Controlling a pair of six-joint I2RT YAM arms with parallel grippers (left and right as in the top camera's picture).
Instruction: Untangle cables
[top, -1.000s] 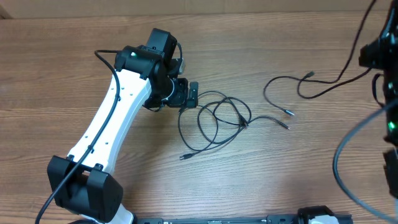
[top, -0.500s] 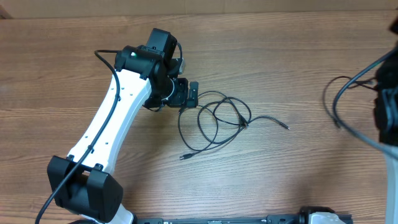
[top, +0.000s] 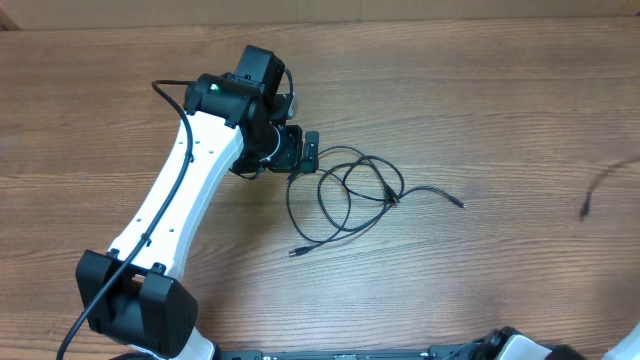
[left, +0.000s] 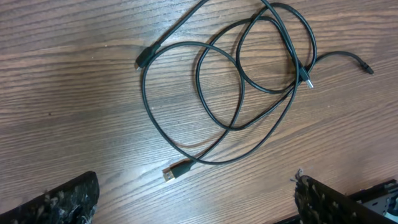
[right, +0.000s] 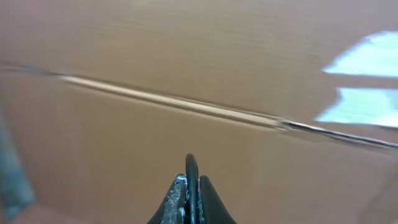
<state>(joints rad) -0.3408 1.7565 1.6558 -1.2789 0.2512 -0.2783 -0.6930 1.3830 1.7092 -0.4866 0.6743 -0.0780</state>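
A loose tangle of thin black cables (top: 350, 188) lies on the wooden table (top: 480, 90), just right of my left gripper (top: 303, 152). The left wrist view shows the overlapping cable loops (left: 249, 81) with a gold-tipped plug (left: 177, 170) nearest the camera and a silver-tipped end (left: 306, 81) inside the loops. My left gripper (left: 193, 191) is open, its fingers (left: 68, 199) wide apart, with nothing between them. My right gripper (right: 191, 180) is shut on a thin black cable (right: 191, 163), raised and facing a blurred brown wall. A blurred streak of that cable (top: 600, 190) shows at the overhead's right edge.
The white left arm (top: 180, 190) runs from the lower left base (top: 135, 310) toward the table's middle. One cable end (top: 458, 203) trails right of the tangle. Another plug (top: 296, 251) lies below it. Dark base hardware sits along the front edge.
The right arm has swung out of the overhead view to the right, carrying one separate cable away from the table. The left arm and the tangle have not moved.
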